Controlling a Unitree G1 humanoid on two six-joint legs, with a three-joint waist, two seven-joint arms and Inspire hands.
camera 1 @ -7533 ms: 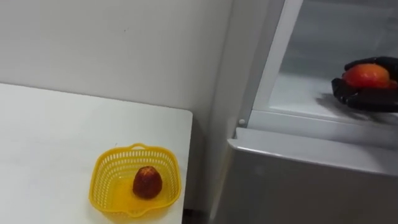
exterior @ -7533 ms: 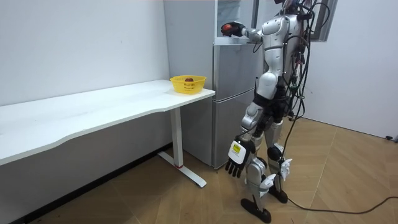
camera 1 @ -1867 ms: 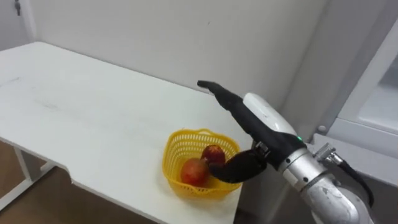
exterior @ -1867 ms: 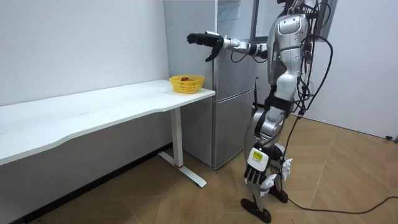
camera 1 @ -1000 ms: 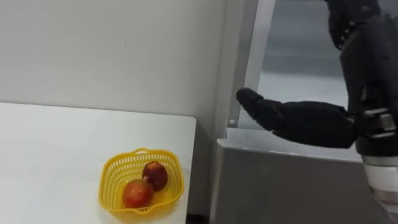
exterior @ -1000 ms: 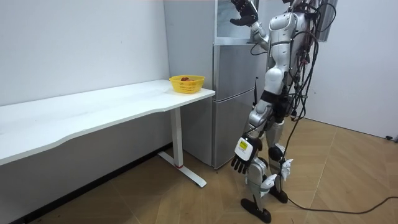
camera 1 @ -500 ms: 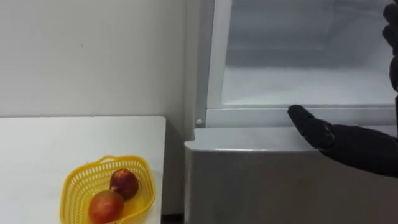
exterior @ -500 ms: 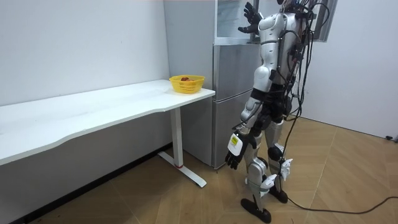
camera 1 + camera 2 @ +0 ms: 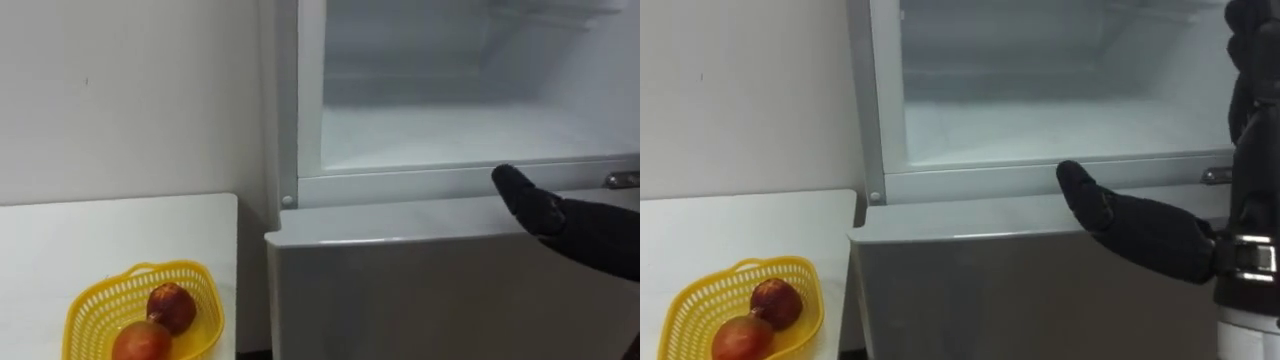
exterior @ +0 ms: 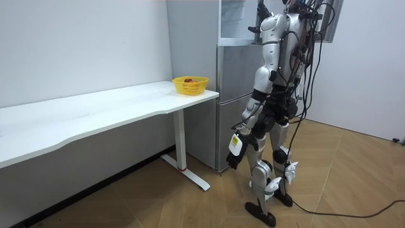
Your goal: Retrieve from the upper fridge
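Note:
The upper fridge compartment (image 9: 450, 135) stands open, and its white shelf looks bare. My right hand (image 9: 1160, 240) is open and empty, held in front of the compartment's lower edge with the thumb toward my left and the fingers pointing forward and up. A yellow basket (image 9: 100, 298) on the white table (image 9: 60, 240) holds two reddish fruits (image 9: 172, 305) (image 9: 140, 342). In the room view I stand facing the fridge (image 10: 237, 95), with my left hand (image 10: 233, 156) hanging relaxed by my thigh.
The table's right edge ends close to the fridge's left side, and a plain wall (image 9: 130, 90) runs behind it. The grey lower fridge door (image 9: 420, 300) is closed. A wooden floor (image 10: 354, 183) lies behind me in the room view.
The fruit I held in the fridge now lies in the basket beside the first. Over the last second my view has swung right toward the fridge, and my right hand stays raised before it.

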